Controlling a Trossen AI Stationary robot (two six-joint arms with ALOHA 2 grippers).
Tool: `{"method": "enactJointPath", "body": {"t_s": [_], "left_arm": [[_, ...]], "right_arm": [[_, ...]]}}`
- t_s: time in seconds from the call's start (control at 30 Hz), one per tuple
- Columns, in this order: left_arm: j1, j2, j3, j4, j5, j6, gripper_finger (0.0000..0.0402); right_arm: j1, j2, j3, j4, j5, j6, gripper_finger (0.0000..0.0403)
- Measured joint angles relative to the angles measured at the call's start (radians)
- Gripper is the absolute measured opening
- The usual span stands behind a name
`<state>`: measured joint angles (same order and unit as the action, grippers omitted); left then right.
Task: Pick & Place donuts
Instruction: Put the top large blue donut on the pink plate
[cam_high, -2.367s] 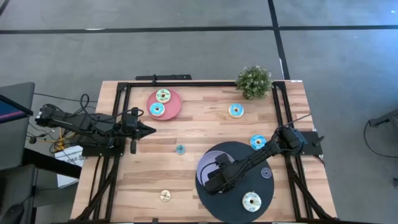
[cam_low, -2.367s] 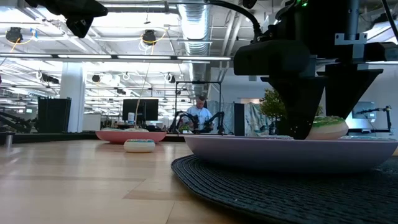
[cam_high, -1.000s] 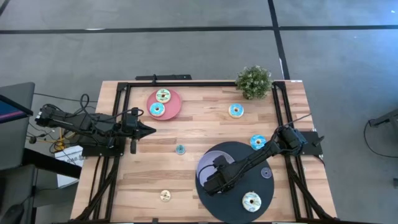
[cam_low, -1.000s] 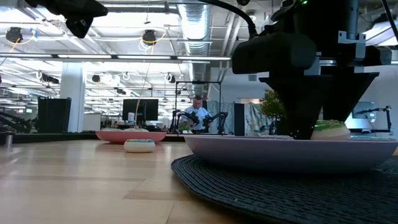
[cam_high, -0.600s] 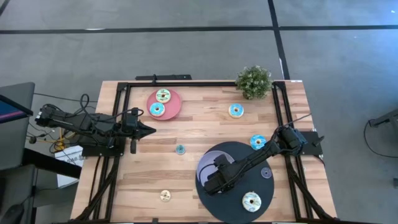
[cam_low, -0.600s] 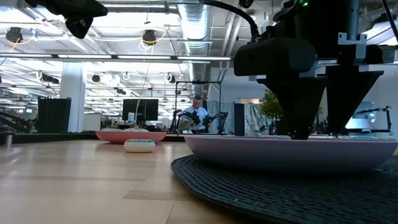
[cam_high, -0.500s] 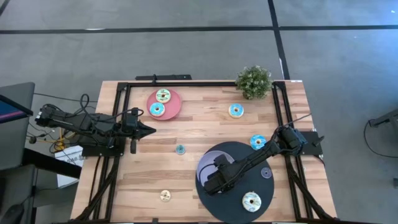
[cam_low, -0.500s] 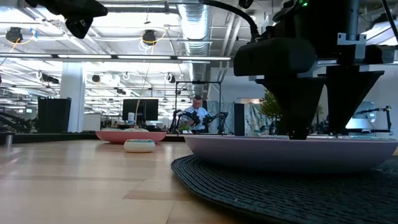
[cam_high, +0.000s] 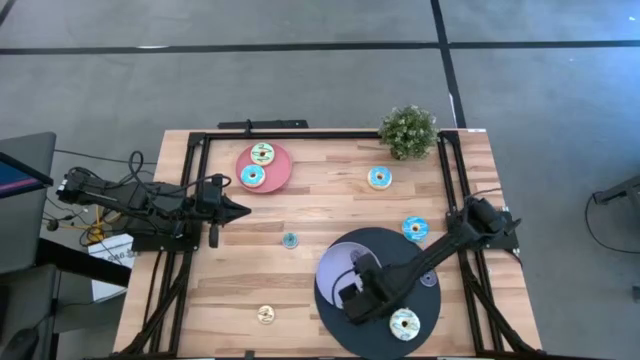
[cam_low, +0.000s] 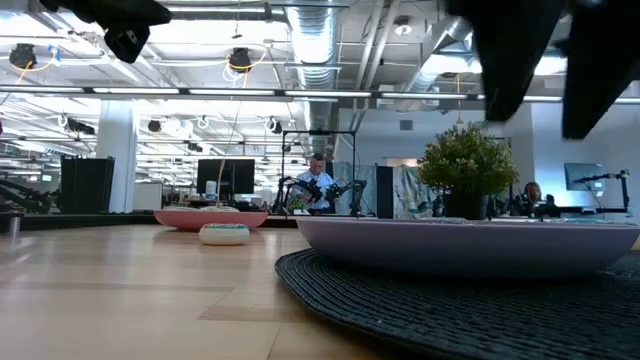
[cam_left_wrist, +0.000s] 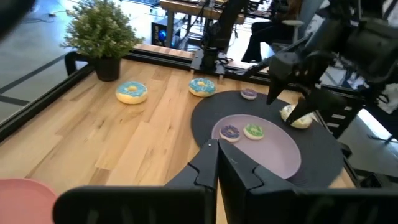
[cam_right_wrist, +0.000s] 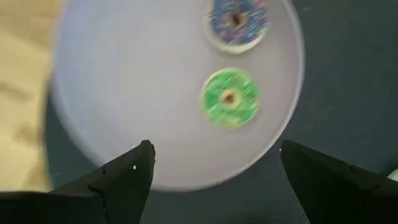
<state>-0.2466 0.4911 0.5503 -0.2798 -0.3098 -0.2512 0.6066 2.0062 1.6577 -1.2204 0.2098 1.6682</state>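
A green donut (cam_right_wrist: 229, 98) and a purple donut (cam_right_wrist: 236, 18) lie flat on the lavender plate (cam_high: 335, 268), which sits on a round black mat (cam_high: 400, 255). My right gripper (cam_right_wrist: 214, 168) hangs open above the plate, fingers pointing down, touching nothing. A cream-white donut (cam_high: 404, 323) and a tiny purple one (cam_high: 428, 278) lie on the mat. Two blue donuts (cam_high: 379, 178) (cam_high: 414, 228), a teal one (cam_high: 290, 240) and a tan one (cam_high: 266, 315) lie on the wood. My left gripper (cam_high: 235, 209) waits shut at the table's left.
A pink plate (cam_high: 275, 167) at the far left holds two donuts. A potted plant (cam_high: 408, 130) stands at the far right corner. A black frame (cam_high: 300, 134) runs along the table's edges. People and desks show in the room beyond the table.
My right gripper has opened and let go of the green donut, which now lies on the lavender plate. The gripper has then risen well clear of the plate and shifted a little toward the table's near right.
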Motion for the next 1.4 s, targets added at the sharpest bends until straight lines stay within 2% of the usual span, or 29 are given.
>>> {"method": "enactJointPath", "body": {"t_s": [0.33,0.57,0.8,1.07,1.2,1.4], "left_arm": [[0.0,0.0,0.0,-0.001,0.011,-0.001,0.0],[0.0,0.003,0.0,-0.002,0.018,-0.001,0.0],[0.0,0.049,0.0,-0.001,0.019,-0.001,0.0],[-0.001,0.163,0.0,0.037,0.043,-0.023,0.0],[-0.001,0.243,0.0,0.12,0.075,-0.023,0.0],[-0.001,0.358,0.007,0.209,0.097,-0.039,0.0]], "right_arm": [[0.153,-0.087,0.0,0.047,0.002,0.193,0.033],[0.267,-0.089,0.0,0.036,-0.006,0.361,0.0327],[0.364,-0.089,0.0,-0.101,-0.046,0.579,0.0327],[0.408,-0.088,-0.003,-0.121,-0.054,0.609,0.0327],[0.408,-0.1,-0.093,-0.063,-0.053,0.61,0.0327],[0.393,-0.211,-0.343,0.218,0.0,0.607,0.0326]]}}
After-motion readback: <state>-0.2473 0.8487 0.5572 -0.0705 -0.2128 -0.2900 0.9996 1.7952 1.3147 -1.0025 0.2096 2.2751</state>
